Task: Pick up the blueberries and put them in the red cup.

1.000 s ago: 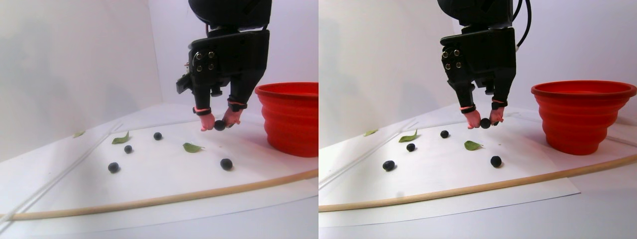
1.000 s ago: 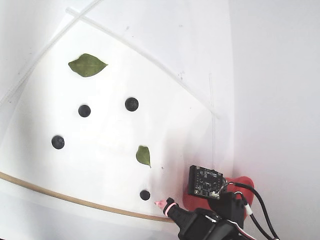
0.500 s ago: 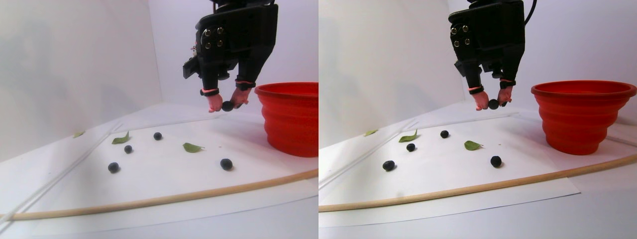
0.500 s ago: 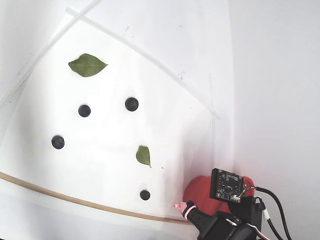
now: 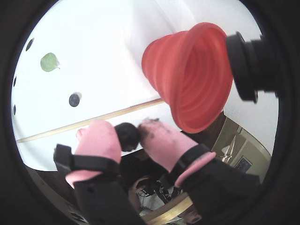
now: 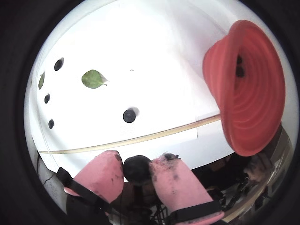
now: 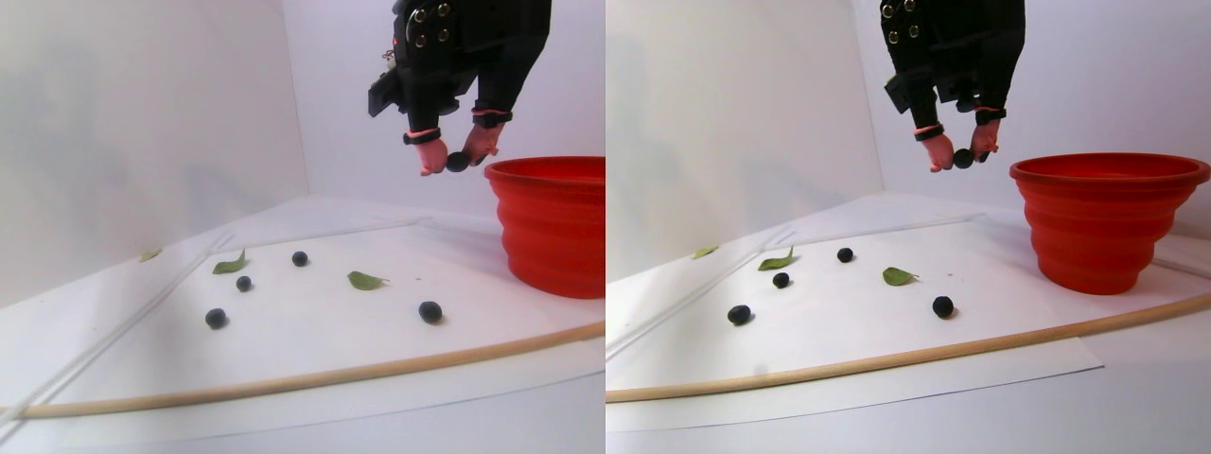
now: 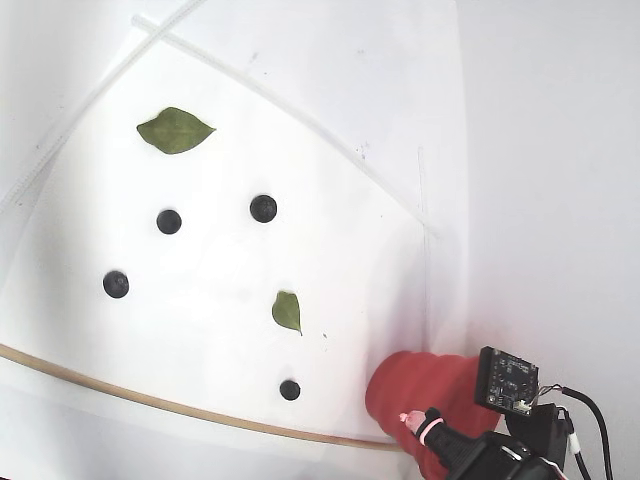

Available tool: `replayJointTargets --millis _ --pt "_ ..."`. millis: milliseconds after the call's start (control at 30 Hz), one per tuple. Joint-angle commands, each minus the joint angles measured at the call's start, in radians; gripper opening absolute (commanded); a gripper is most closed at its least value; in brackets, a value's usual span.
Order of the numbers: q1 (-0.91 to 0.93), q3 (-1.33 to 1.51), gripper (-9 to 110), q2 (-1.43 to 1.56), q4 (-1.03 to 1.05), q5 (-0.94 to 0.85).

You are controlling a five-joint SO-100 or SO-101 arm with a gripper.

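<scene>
Your gripper [image 7: 458, 163] hangs high, its pink fingertips [image 6: 101, 173] clamped on one of the blueberries [image 6: 137, 168], just left of the red cup [image 7: 553, 222] rim in the stereo pair view. Four berries and two leaves [image 8: 175, 130] lie below, inside the wooden edge strip [image 7: 312, 378].

Red cup [image 7: 1102, 222]: matt, rubbery-looking, ribbed walls. Gripper [image 6: 137, 169]: black plastic body; fingertips [image 6: 102, 173] capped in soft pink covers, smudged dark. Held blueberry [image 6: 136, 168]: dull, dark skin. Sheet [image 8: 220, 290]: smooth white paper. Rod [image 7: 312, 380] along its near edge: pale bare wood. Leaf [image 8: 175, 130]: flat, matt green.
</scene>
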Motion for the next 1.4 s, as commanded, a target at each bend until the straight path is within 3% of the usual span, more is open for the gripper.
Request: replayJointTargets --millis 0,1100,1367 --pt "0.043 -0.091 11 0.089 0.002 -0.005" --pt "0.264 -0.250 11 -0.130 -0.152 -0.072" --pt "0.268 -0.244 19 -0.141 -0.181 -0.081"
